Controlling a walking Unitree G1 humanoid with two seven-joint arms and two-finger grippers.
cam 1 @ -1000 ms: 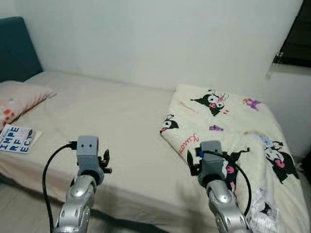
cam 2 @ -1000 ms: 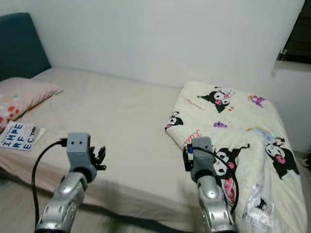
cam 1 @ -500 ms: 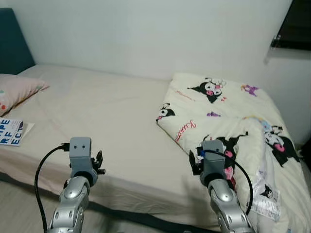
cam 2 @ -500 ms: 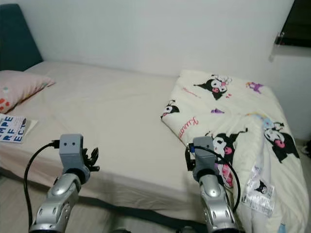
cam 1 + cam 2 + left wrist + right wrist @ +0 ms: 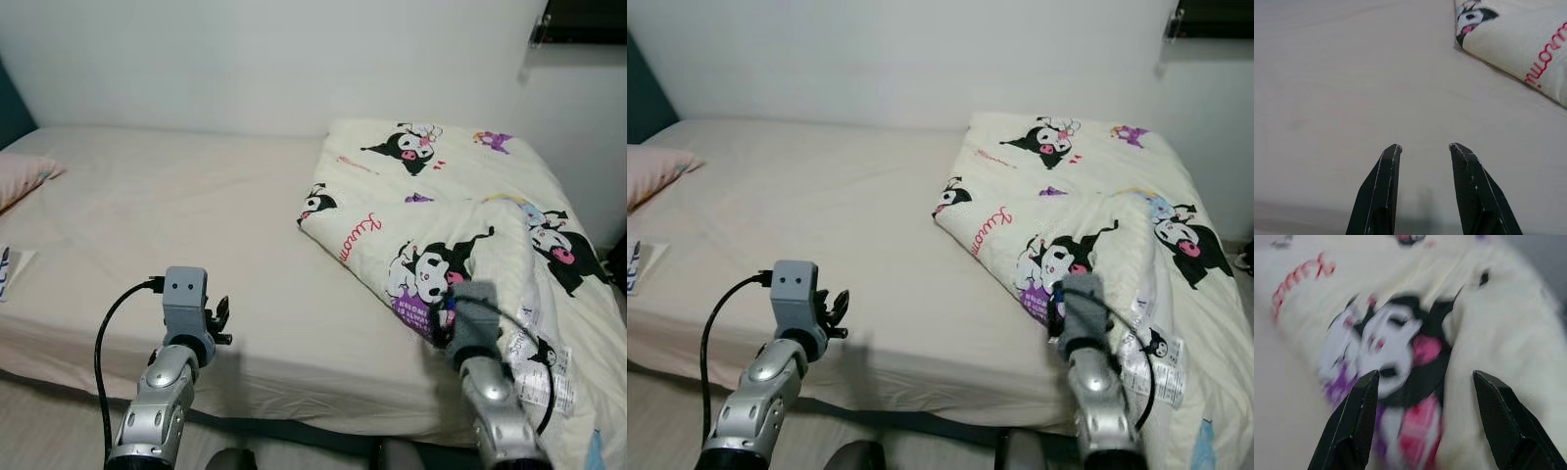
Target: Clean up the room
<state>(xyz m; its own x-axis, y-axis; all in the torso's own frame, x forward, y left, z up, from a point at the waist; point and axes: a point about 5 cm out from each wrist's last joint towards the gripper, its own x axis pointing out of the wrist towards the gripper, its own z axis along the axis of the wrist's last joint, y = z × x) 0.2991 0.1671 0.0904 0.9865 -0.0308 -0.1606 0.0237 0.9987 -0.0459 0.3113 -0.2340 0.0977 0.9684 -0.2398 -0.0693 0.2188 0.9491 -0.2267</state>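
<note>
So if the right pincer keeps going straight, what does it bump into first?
Most likely the cartoon blanket: the open right pincer points at its black-and-pink character print, though blur makes the gap hard to judge.

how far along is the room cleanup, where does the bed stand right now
The cartoon-print comforter lies bunched and folded back on the robot's right side of the bed, leaving the beige sheet bare. That fits a bed not made or bedding gathered for folding. In hand: the right gripper, fingers open, hovers at the comforter's near fold; the left gripper, open, hovers over the sheet. A pink pillow sits at the head end.
</note>
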